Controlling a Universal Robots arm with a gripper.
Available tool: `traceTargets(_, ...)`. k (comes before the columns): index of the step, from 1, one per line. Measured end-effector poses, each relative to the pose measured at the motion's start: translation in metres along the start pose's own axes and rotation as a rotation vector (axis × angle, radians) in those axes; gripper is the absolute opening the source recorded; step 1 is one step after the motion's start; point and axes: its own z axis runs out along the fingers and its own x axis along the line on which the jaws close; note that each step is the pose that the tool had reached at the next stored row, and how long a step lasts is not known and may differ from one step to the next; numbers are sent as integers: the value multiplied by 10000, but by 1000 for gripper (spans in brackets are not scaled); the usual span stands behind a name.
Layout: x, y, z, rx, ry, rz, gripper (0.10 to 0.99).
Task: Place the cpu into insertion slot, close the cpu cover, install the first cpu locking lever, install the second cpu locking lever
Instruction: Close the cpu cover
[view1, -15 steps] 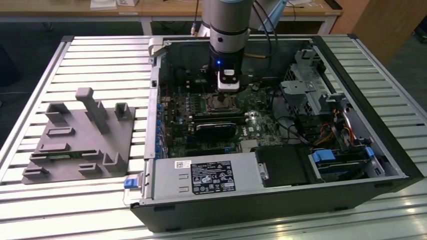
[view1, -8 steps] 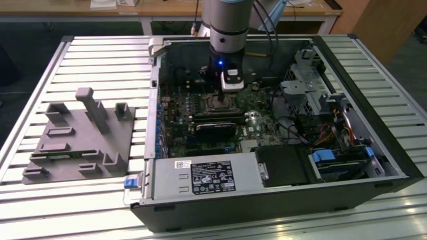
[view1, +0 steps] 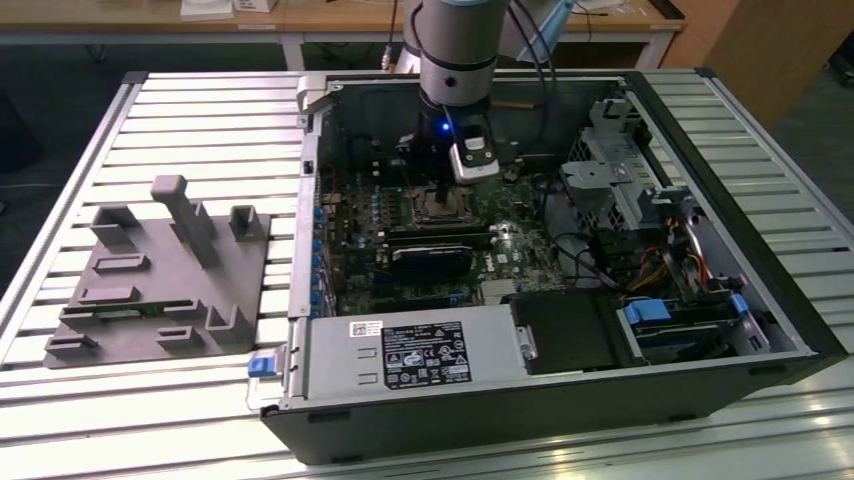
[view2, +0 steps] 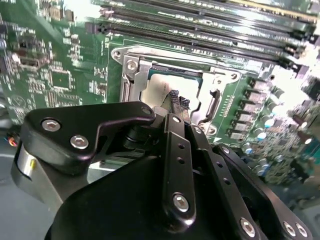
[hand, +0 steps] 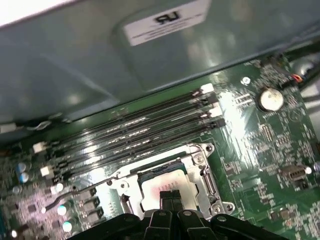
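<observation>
In both wrist views the cpu (view2: 155, 87) (hand: 155, 187) lies pale and silvery in the insertion slot (view2: 120, 52) on the green board. The cpu cover (view2: 136, 80) (hand: 197, 172), a silvery frame, appears to lie flat around it. My gripper (view2: 178, 99) (hand: 170, 196) is shut with nothing visible between its tips, which sit right at the cpu's face near one edge. A thin metal lever rod (hand: 70, 192) runs out from a corner of the socket. In the exterior view my gripper (view1: 447, 188) reaches straight down into the open computer case onto the slot (view1: 441, 207).
Long memory slots (hand: 125, 130) run beside the socket, and a coin battery (hand: 270, 99) sits further along the board. A black card (view1: 434, 250), the grey power-supply box (view1: 400, 355) and drive cage (view1: 627, 170) crowd the case. A grey fixture (view1: 160, 270) stands at the exterior view's left.
</observation>
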Motion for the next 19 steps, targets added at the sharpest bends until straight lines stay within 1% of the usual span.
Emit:
traceTargets(5,0,0,0,6,40,-887,106)
traceTargets(7,-1,0,1,-2,17,-1140,106)
traceTargets(10,-2,-4,1,-29,-71,-1480,106)
traceTargets(11,-2,-6,1,-41,-116,-1574,106)
traceTargets(14,3,-9,2,-83,-293,-1699,106)
traceTargets(15,4,-9,2,-85,-333,-1706,106)
traceTargets(17,6,-10,2,-84,-374,-1708,106)
traceTargets(19,7,-11,1,-83,-381,-1710,106)
